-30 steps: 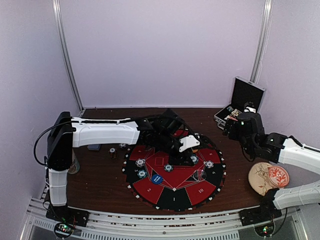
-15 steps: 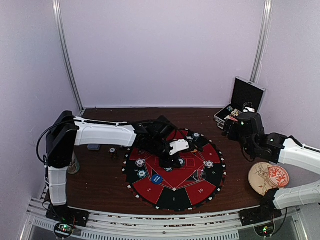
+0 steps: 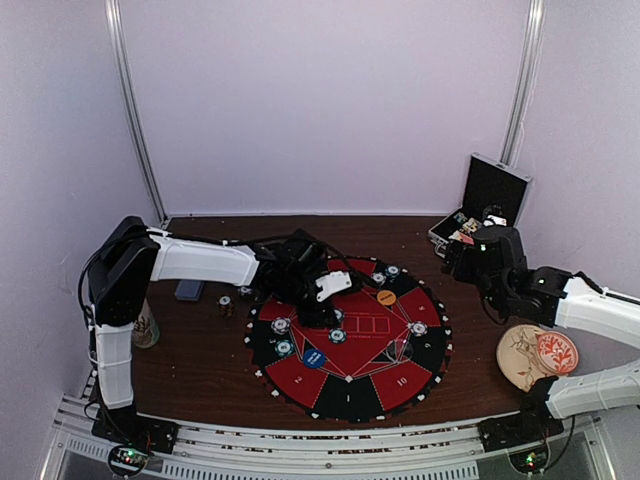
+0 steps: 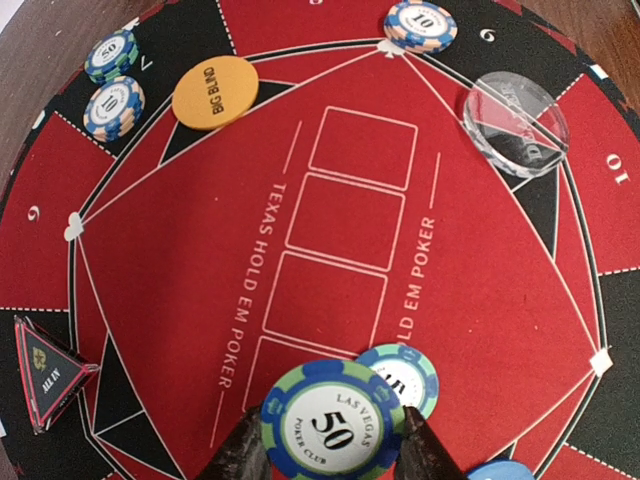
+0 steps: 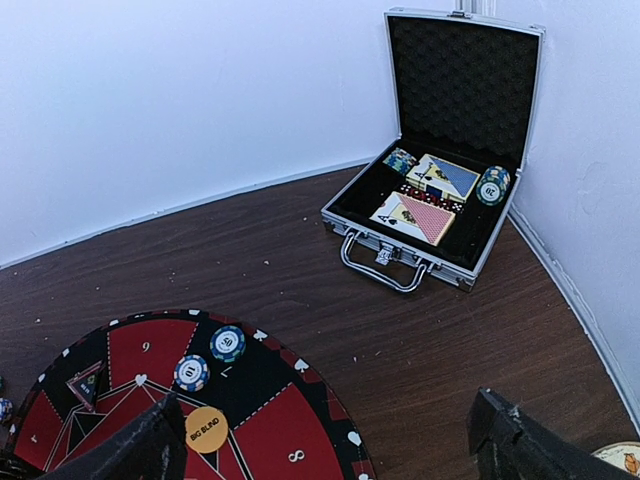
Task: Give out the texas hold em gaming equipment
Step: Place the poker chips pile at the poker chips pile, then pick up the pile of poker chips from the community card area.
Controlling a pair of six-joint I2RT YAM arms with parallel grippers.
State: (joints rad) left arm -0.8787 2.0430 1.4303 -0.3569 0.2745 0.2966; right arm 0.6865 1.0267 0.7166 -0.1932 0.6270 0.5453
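Observation:
My left gripper (image 4: 335,445) is shut on a green and blue "50" poker chip (image 4: 333,422), held by its rim just above the round red and black mat (image 4: 180,260). A teal-edged chip (image 4: 410,372) lies on the mat right in front of it. From above, the left gripper (image 3: 322,298) hovers over the mat's back left part. An orange "BIG BLIND" disc (image 4: 215,92) and two chips (image 4: 113,105) lie near the rim. A clear disc (image 4: 515,122) and one more chip (image 4: 420,25) lie further round. My right gripper (image 5: 325,450) is open and empty over bare table, between the mat and the case.
An open silver-edged black case (image 5: 440,200) with cards (image 5: 412,216) and chips stands at the back right corner. A blue disc (image 3: 314,356) lies on the mat's front left. A grey-blue deck (image 3: 188,291) and small chip stacks (image 3: 226,303) sit left of the mat. A patterned cream and red object (image 3: 537,355) lies at the right.
My left arm has drawn back to the left across the mat with the chip still gripped, uncovering the orange disc. The right arm has not moved.

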